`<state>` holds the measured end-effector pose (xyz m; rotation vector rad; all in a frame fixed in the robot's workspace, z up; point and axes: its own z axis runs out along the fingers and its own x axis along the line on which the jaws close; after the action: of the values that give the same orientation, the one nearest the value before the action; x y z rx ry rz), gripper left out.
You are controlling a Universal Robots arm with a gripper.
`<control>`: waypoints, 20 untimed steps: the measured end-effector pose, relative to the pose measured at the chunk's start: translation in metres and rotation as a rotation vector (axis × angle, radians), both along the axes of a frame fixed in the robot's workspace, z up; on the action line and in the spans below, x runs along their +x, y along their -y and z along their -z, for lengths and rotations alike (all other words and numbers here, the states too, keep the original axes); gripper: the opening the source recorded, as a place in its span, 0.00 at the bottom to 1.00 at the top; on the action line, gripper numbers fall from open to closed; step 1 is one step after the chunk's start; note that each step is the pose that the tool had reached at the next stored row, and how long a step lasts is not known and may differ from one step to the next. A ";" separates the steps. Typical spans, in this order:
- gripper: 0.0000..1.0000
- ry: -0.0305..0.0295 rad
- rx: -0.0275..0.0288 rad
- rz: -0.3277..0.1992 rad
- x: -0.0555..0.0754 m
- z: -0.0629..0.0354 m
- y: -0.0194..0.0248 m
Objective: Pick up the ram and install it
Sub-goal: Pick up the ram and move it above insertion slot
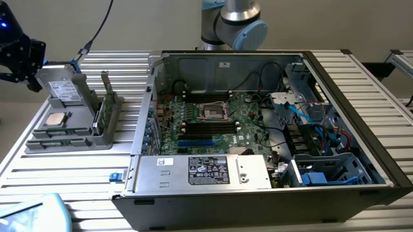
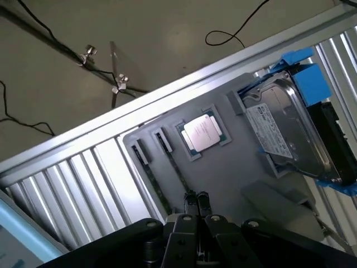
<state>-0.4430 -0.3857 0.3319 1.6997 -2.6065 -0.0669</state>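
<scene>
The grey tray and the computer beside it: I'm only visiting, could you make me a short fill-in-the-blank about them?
1. The fingers are ___, with nothing between them.
2. On the grey tray, the square processor lies between the ram and the ___.
3. The computer case lies ___, its motherboard showing.
Missing words: shut; hard drive; open.

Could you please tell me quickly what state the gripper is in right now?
Gripper: closed, holding nothing, above the grey parts tray.
</scene>
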 end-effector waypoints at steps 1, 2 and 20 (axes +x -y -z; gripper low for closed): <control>0.10 0.0001 0.0000 -0.019 0.000 0.0004 0.0000; 0.10 0.0001 0.0000 -0.037 0.000 0.0008 0.0000; 0.10 0.0000 0.0000 -0.364 0.000 0.0071 0.0000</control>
<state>-0.4430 -0.3857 0.3248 2.1386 -2.2505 -0.0574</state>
